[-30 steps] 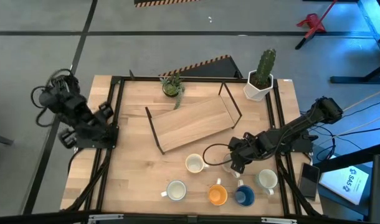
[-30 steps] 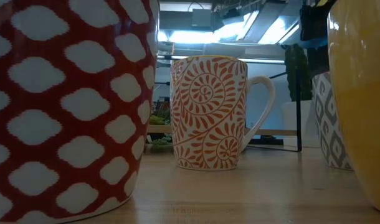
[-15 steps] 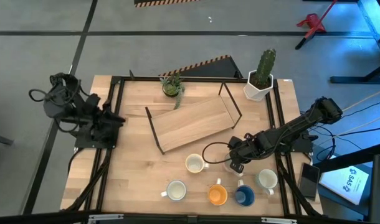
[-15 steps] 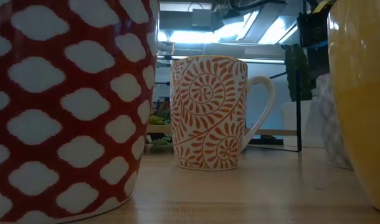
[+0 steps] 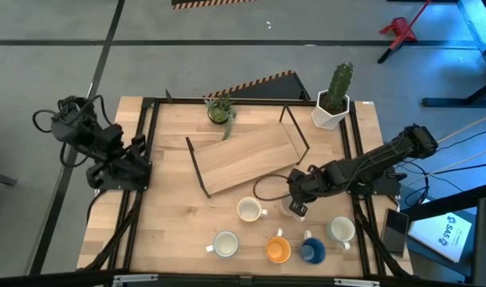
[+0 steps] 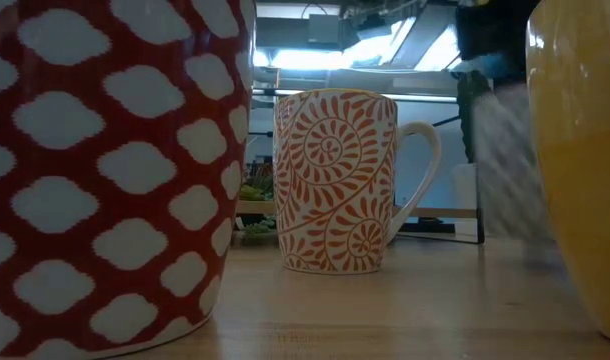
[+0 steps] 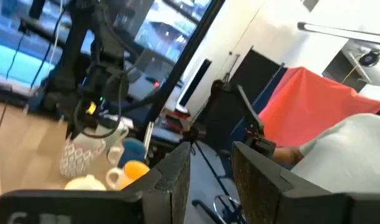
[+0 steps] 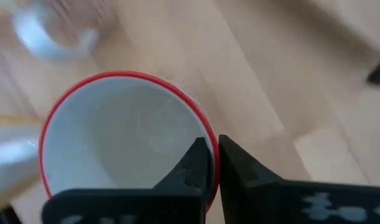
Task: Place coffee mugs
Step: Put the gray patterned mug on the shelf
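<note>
My right gripper (image 5: 295,204) is shut on a white mug with a grey pattern and a red rim (image 8: 124,134), near the wooden tray's near right corner. This mug shows blurred in the low view (image 6: 505,160). Five other mugs stand on their bases on the table's near half: a white one (image 5: 248,210), a white one (image 5: 225,244), an orange one (image 5: 278,250), a blue one (image 5: 311,251) and a white one (image 5: 342,230). My left gripper (image 7: 212,165) is open and empty at the table's left edge (image 5: 135,151). My right gripper pinches the mug's red rim (image 8: 210,186) between its two fingers, one finger (image 8: 193,165) inside the mug and one (image 8: 240,168) outside. The fingers come from above, pointing down. The mug hangs upright, mouth up, its base above the tabletop in the low view.
A wooden tray with a black wire frame (image 5: 247,157) lies slanted at the table's middle. A cactus in a white pot (image 5: 332,100) and a small green plant (image 5: 220,110) stand at the far edge. A black frame (image 5: 151,159) runs around the table.
My right gripper has lifted the grey-patterned mug off the table and carried it a little toward the far left, toward the tray. My left arm has turned and dipped a little at the table's left edge.
</note>
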